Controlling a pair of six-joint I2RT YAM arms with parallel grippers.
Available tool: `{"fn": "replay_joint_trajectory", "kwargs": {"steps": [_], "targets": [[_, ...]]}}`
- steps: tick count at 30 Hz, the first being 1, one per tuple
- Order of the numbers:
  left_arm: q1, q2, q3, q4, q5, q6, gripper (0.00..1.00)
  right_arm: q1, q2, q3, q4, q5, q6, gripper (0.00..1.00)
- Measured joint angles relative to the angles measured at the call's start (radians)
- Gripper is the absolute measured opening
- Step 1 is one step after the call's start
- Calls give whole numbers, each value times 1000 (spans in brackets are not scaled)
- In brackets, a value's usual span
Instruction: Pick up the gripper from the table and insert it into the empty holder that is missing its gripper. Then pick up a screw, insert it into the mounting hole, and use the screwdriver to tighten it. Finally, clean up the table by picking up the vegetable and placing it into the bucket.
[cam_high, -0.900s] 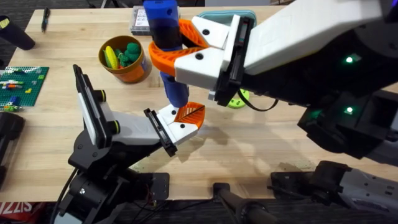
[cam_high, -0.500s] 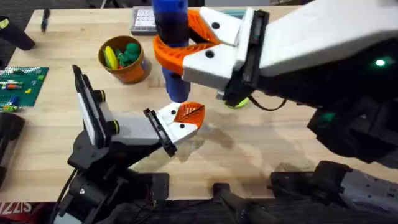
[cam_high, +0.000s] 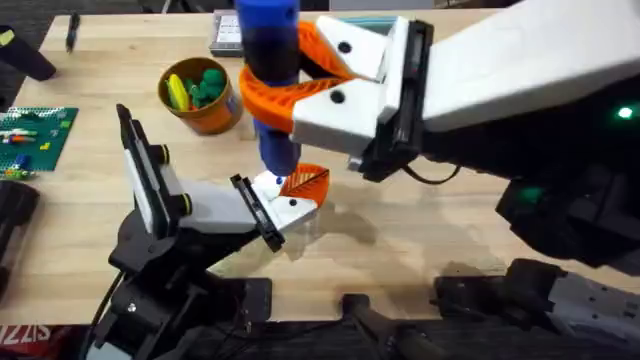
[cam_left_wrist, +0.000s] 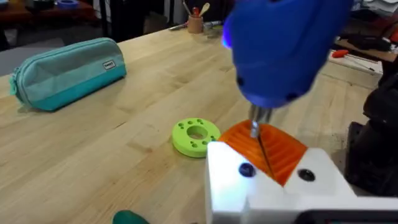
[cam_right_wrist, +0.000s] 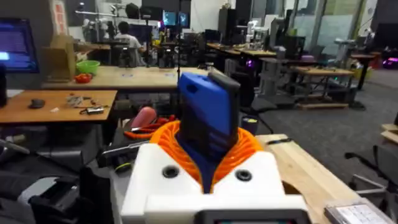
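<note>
Wooden table (cam_high: 420, 240), cylindrical blue screwdriver (cam_high: 270, 70)

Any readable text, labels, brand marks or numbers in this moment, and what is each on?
None can be read.
Teal pouch: small white tag, print too blurred.
Red strip at the table's front edge: white letters cut off and illegible.
Flat box by the screwdriver: markings too small.

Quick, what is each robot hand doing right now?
Left gripper: cannot be told.
Right gripper: closed around the screwdriver, its tip on the gripper.
</note>
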Motion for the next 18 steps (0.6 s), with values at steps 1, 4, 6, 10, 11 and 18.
{"fn": "replay_joint_trajectory", "kwargs": {"steps": [1, 4, 6, 10, 11, 18], "targets": [[0, 0, 0, 0, 0, 0, 9, 1, 3, 0, 1, -1, 3, 49], [0, 0, 0, 0, 0, 0, 9, 1, 14, 0, 8, -2, 9, 49], [0, 0, 0, 0, 0, 0, 9, 1, 19, 0, 14, -2, 11, 49], [0, 0, 0, 0, 0, 0, 9, 1, 24, 0, 18, -2, 18, 49], [0, 0, 0, 0, 0, 0, 9, 1, 25, 0, 19, -2, 19, 49], [0, 0, 0, 0, 0, 0, 9, 1, 36, 0, 25, -2, 25, 49]]}}
